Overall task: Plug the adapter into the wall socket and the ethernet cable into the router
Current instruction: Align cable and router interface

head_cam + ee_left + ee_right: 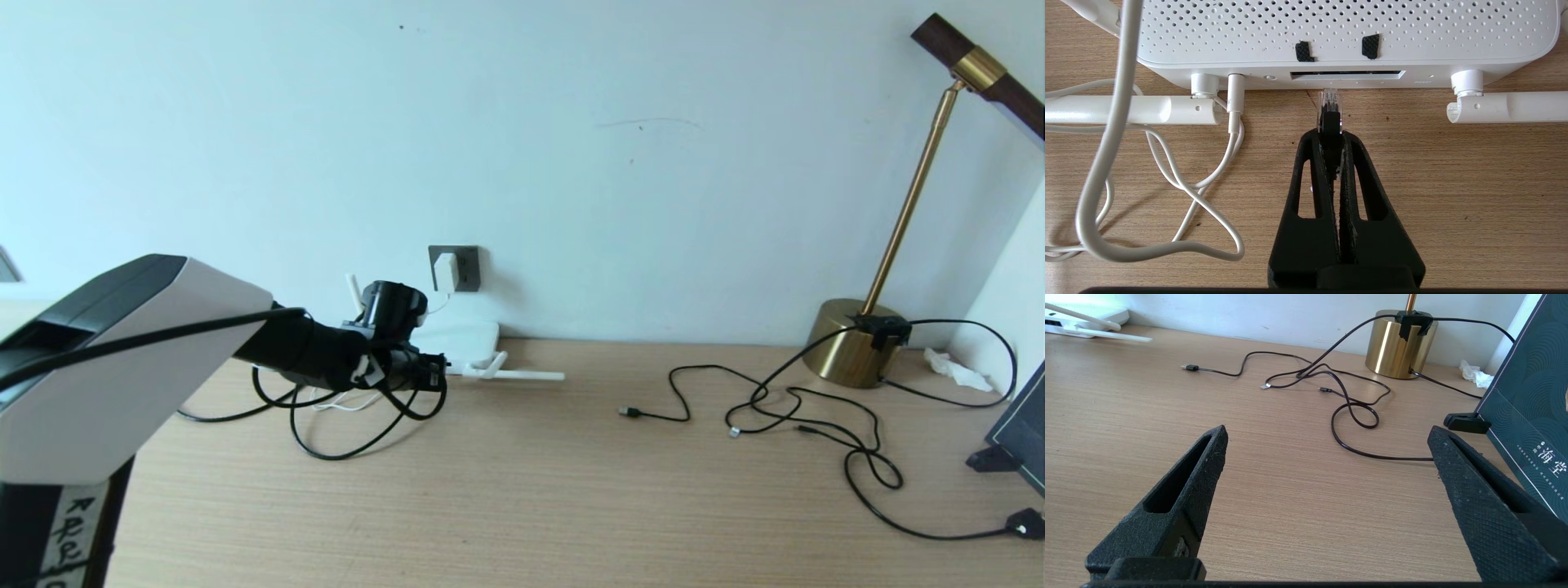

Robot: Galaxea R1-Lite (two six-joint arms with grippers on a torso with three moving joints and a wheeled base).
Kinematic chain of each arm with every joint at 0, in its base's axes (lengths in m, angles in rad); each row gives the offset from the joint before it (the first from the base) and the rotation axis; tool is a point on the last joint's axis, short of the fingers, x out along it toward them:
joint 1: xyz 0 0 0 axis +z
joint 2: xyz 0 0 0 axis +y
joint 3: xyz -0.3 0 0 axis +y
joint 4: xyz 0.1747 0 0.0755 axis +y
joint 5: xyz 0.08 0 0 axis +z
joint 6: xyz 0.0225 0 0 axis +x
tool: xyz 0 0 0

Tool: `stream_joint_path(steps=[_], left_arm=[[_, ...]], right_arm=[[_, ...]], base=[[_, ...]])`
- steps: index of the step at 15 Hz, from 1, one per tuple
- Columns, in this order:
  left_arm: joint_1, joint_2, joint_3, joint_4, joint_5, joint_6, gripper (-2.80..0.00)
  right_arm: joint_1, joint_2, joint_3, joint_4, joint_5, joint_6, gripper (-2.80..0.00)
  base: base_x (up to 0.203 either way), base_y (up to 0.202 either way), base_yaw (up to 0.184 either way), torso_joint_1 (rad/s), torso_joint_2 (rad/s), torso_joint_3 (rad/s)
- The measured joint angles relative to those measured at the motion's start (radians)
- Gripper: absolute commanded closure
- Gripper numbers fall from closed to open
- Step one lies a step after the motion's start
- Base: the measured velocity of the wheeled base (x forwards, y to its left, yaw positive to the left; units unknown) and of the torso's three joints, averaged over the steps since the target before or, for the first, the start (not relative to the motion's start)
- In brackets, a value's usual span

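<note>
In the head view the black left arm hid most of the flat white perforated router (469,336) and the clear clip plug of the thick black ethernet cable (326,447). The dark strip of ports (1345,75) was too shadowed to tell sockets apart. The brass desk lamp (914,196) ran off the frame's edge.
</note>
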Motion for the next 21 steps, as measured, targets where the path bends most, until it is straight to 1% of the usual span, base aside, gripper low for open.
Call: stream_joint_path(steps=[21], left_arm=[[0.02, 0.013, -0.027, 0.0, -0.012, 0.0, 0.0]], right_arm=[[0.0, 0.0, 0.0, 0.0, 0.0, 0.0, -2.8]], base=[[0.0, 0.0, 0.0, 0.0, 0.0, 0.0]])
